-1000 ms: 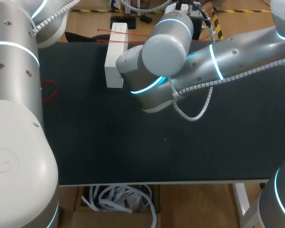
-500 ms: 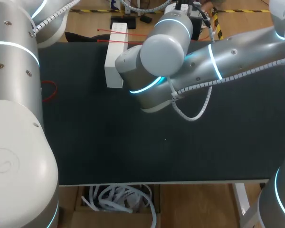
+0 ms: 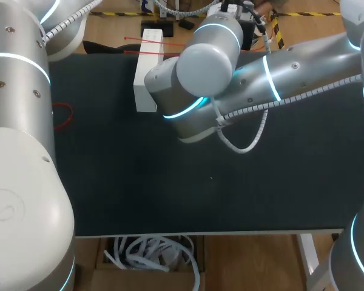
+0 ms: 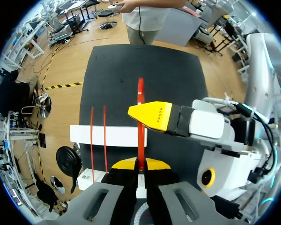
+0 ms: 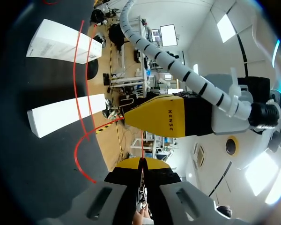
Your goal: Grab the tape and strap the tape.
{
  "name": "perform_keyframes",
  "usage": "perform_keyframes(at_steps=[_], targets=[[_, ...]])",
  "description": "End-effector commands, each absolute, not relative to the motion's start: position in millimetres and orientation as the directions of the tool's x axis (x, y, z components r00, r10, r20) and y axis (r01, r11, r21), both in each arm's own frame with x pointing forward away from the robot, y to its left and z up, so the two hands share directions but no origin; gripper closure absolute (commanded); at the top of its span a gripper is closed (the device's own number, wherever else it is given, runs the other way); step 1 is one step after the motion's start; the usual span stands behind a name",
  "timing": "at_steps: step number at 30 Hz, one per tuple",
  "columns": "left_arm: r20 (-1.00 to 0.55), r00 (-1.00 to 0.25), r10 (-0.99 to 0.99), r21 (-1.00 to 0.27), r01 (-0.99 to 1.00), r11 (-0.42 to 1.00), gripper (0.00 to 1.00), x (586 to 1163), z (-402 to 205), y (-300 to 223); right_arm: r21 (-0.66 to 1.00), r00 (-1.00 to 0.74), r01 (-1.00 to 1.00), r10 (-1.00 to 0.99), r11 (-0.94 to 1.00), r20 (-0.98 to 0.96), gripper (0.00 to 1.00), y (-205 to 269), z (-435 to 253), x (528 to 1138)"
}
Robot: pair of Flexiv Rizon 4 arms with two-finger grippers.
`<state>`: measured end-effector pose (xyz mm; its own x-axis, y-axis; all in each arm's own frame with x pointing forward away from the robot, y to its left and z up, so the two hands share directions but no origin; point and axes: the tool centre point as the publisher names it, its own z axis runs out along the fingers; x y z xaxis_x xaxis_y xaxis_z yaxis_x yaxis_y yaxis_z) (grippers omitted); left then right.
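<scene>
The left tool [image 4: 138,163] is clenched on the red tape [image 4: 140,91], which runs across the white box [image 4: 107,136]; the right tool [image 5: 141,163] looks pinched on it too. The tape looks thin, light and floppy, so it is likely best gripped flat, near the box.

Right arm [image 3: 279,76] hides part of the red tape [image 3: 136,39].

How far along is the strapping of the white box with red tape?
Done: two red strips already cross the white box. In hand: the left gripper and right gripper are both shut on a third red tape running over the box. Left: wrapping and fastening it; whether the first two are fastened, I cannot tell.
</scene>
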<state>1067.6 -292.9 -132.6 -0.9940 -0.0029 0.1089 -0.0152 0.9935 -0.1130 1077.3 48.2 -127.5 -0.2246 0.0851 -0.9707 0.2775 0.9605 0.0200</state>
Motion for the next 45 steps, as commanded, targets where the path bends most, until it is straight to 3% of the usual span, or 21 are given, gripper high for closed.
perform_keyframes(at_steps=[1,45], targets=[[0.114,-0.994,-0.003,-0.107,-0.015,0.994,1.00,1069.7,-131.0,-293.9,0.015,-0.231,0.276,0.081,0.961,-0.970,1.00,50.0,-125.7,1078.1],[0.114,-0.994,-0.003,-0.107,-0.015,0.994,1.00,1069.7,-131.0,-293.9,-0.005,-0.240,0.273,0.062,0.962,-0.969,1.00,47.4,-127.0,1074.9]])
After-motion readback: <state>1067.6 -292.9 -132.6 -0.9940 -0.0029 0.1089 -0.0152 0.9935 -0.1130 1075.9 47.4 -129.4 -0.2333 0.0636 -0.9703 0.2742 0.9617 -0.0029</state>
